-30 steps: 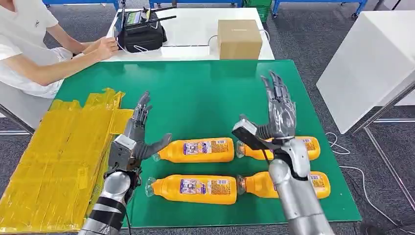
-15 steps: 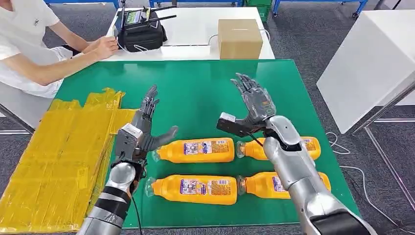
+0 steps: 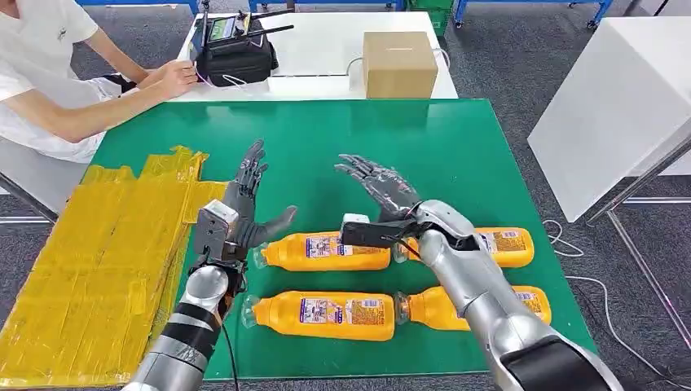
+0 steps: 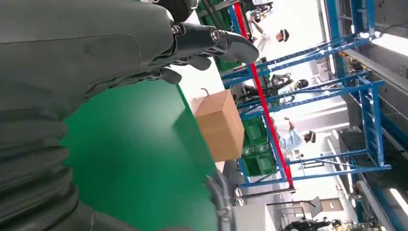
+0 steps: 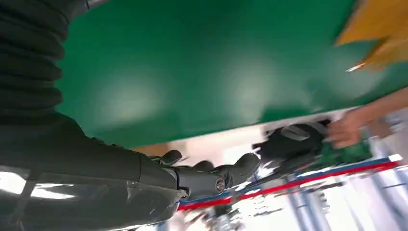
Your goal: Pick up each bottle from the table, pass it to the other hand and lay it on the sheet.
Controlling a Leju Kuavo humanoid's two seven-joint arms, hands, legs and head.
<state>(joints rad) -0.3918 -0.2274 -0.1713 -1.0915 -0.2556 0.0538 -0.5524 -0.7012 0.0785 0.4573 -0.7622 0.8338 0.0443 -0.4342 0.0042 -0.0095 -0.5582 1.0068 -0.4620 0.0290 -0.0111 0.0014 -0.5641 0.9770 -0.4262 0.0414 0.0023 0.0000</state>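
Several orange bottles lie on their sides on the green table (image 3: 326, 138), caps pointing left: a far-left bottle (image 3: 326, 251), a near-left bottle (image 3: 326, 315), a far-right bottle (image 3: 501, 244) and a near-right bottle (image 3: 432, 308). My left hand (image 3: 244, 208) is raised just left of the far-left bottle's cap, fingers spread and holding nothing. My right hand (image 3: 383, 186) hovers above the far-left bottle, fingers spread and pointing left, also holding nothing. The yellow sheet (image 3: 98, 261) covers the table's left end. The wrist views show my left hand (image 4: 144, 43) and right hand (image 5: 192, 180) with nothing in them.
A person sits at the far left, a hand (image 3: 175, 77) resting by a black bag (image 3: 236, 53) on the white table behind. A cardboard box (image 3: 398, 63) stands there too. A white table (image 3: 619, 106) is to the right.
My right hand has swung left and lowered from over the right bottles to above the far-left bottle. My left hand has shifted a little right.
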